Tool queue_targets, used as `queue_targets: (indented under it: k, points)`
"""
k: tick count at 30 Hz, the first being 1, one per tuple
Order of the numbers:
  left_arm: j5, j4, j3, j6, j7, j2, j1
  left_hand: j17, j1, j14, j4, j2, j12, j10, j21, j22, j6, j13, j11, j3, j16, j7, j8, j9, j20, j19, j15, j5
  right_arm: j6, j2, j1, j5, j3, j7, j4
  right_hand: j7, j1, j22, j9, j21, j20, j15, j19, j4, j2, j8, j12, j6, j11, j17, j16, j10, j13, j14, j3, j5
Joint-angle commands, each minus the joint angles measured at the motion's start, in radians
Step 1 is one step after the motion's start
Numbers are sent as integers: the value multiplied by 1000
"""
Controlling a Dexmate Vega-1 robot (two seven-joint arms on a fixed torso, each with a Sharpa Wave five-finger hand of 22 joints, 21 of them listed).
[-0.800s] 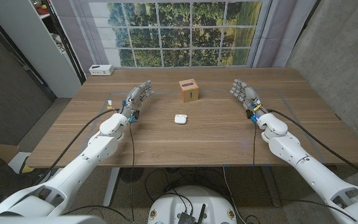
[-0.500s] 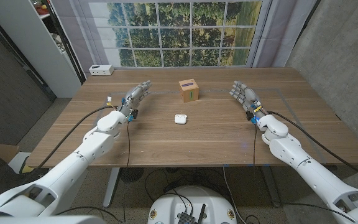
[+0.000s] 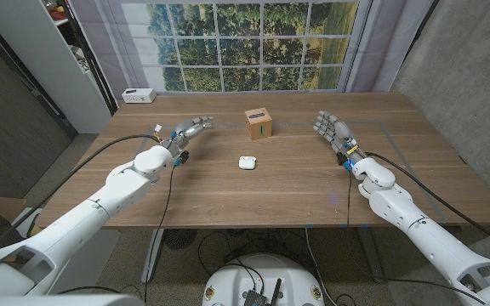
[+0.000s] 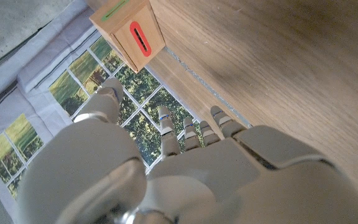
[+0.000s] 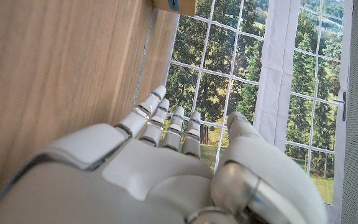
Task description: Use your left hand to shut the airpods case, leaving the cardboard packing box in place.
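Meanwhile: case lies apart from both hands

The airpods case (image 3: 246,162) lies on the wooden tabletop (image 3: 296,187), long axis across it, to the right of the left hand (image 3: 187,130) fingertips. Both hands' fingers are spread, empty; right hand (image 3: 333,129) likewise. The cardboard packing box (image 3: 258,122) stands behind it, before a window mural (image 3: 249,42).

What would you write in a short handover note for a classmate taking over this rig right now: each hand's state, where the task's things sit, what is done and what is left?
Left hand: holds nothing, fingers apart, raised over the table's left side, pointing toward the cardboard packing box.
Right hand: holds nothing, fingers apart, at the table's right side.
Airpods case: mid-table, in front of the box and apart from it; neither hand touches it. Too small to tell how far its lid stands open.
Done: nothing visible on the case yet.
Left: bring the left hand to the case and press the lid shut; leave the box where it stands.
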Motion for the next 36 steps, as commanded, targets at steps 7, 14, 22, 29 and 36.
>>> queue_targets:
  k: [7,14,22,29,36]
  points:
    - [370,-189,225,450,-168,88,-191,3,26,-59,17,-39,-9,-42,-6,1,28,-3,2,-39,-1,-4,-1,3,20,-48,6,37,10,-12,-40,22,12,15,-27,0,-7,2,2,-7,-27,-103,-3,-1,1,9,5,12,2,0,8,6,-4,1,-7,5]
    - [607,-274,355,519,-256,106,-280,3,32,-61,22,-44,-3,-38,-4,1,64,-6,-6,-52,4,-15,7,4,24,-57,-4,48,3,-17,-54,36,15,23,-37,1,-11,2,2,-10,-24,-99,-4,0,-1,9,5,13,9,-2,8,6,-6,2,-10,5]
    - [802,-329,400,481,-320,116,-301,2,39,-46,25,-50,6,-21,0,1,80,-9,-19,-68,12,-27,7,4,27,-60,-25,60,-4,-19,-54,50,13,47,-29,0,-18,2,2,-13,-20,-96,-6,2,-2,9,5,14,12,-4,8,8,-8,3,-13,6]
    - [903,-345,398,435,-391,108,-298,2,51,-25,27,-56,17,5,4,1,101,-12,-27,-86,16,-53,7,4,30,-57,-38,75,-22,-32,-62,64,17,59,-35,-1,-21,2,2,-15,-18,-95,-6,2,-4,9,5,15,13,-6,7,7,-10,2,-14,6]
    - [953,-338,388,372,-481,99,-299,1,59,-20,27,-59,21,14,5,1,109,-14,-31,-95,16,-76,5,5,32,-58,-45,83,-33,-45,-67,74,24,69,-43,-2,-26,2,2,-18,-16,-93,-8,3,-5,9,5,16,16,-7,6,8,-12,2,-17,6]
